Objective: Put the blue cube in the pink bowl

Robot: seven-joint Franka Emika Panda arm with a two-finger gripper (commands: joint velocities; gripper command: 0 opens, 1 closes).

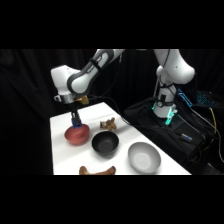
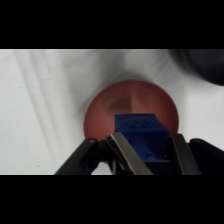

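Step in hand, as I read it: carry done, release pending. Left to right in the side view: gripper [image 1: 76,121] hangs just above the pink bowl [image 1: 77,135] at the table's [image 1: 62,150] left, blue cube [image 1: 76,120] showing between its fingers. Wrist view confirms it: jaws closed narrow on the blue cube [image 2: 141,135], one finger [image 2: 127,155] pressed on each side, pink bowl [image 2: 105,112] right below and looking empty. Cube is in the air over the bowl, not in it yet. Next move likely calls for a small drop and opening the jaws while centred over the bowl.

Further right: tan lumpy object [image 1: 108,124] behind, black bowl [image 1: 105,143] empty, grey bowl [image 1: 144,156] empty. A brown object [image 1: 97,171] sits at the front edge.
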